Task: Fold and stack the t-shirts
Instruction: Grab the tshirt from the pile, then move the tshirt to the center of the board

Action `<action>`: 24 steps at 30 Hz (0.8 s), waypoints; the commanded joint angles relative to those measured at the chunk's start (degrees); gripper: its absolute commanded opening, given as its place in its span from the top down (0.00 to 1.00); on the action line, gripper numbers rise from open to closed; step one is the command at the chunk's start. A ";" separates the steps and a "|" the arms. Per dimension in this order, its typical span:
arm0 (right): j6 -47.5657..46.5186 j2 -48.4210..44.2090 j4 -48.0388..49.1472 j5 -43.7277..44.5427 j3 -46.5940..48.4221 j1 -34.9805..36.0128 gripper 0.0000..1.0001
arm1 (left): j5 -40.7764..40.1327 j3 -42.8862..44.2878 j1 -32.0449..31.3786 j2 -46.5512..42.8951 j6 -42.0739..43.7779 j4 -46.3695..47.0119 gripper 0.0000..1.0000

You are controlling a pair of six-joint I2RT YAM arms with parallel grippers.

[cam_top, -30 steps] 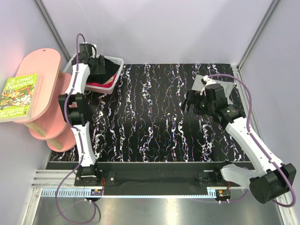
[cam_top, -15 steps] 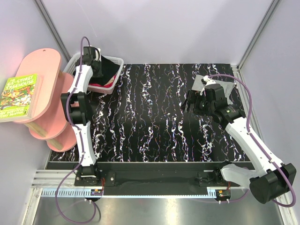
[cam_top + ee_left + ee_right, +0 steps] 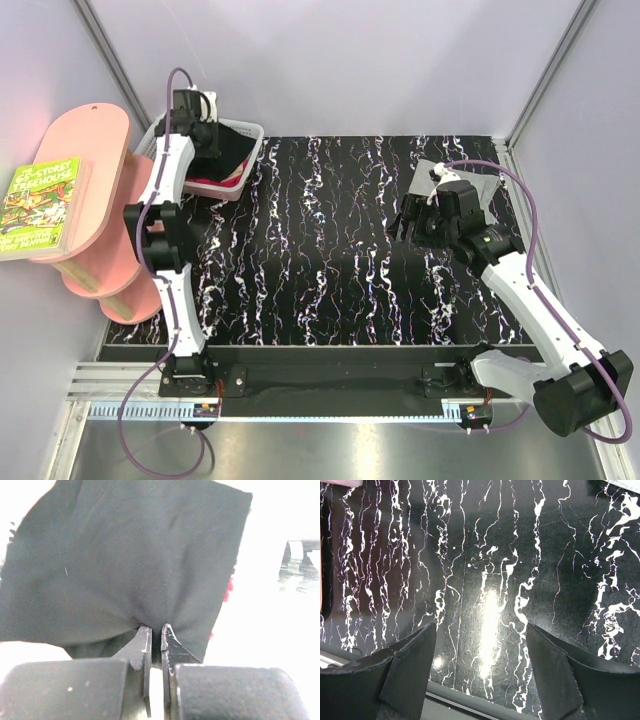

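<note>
A black t-shirt fills the left wrist view, bunched into a pinch between my left gripper's fingers, which are shut on it. From above, that gripper sits over the white basket at the back left, where the black t-shirt lies on top of a red one. A light grey t-shirt lies folded at the back right, partly under the right arm. My right gripper hovers open above the marbled table, with nothing between its fingers.
A pink shelf unit with a green book stands at the left, close to the left arm. Metal frame posts and pale walls enclose the marbled black table.
My left gripper has gone from open to shut, pinching the black t-shirt in the basket, and shifted slightly. The right arm has barely moved; its fingers have narrowed a little.
</note>
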 commanded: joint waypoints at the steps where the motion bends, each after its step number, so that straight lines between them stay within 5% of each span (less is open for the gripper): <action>1: -0.25 -1.41 1.43 0.28 -0.41 0.59 0.21 | 6.63 4.78 -5.04 -18.87 5.01 -0.16 1.00; 11: -1.05 -2.29 1.78 3.44 -0.94 0.59 0.22 | 19.38 -2.86 -13.31 -43.95 9.41 -2.26 1.00; 15: -0.08 -3.25 1.69 3.44 -0.59 0.68 0.24 | 25.08 -6.44 -15.86 -47.29 8.80 -7.19 1.00; 24: 1.41 -6.15 1.17 4.85 0.02 0.59 0.25 | 19.92 -23.24 -22.45 -47.75 10.47 -7.10 1.00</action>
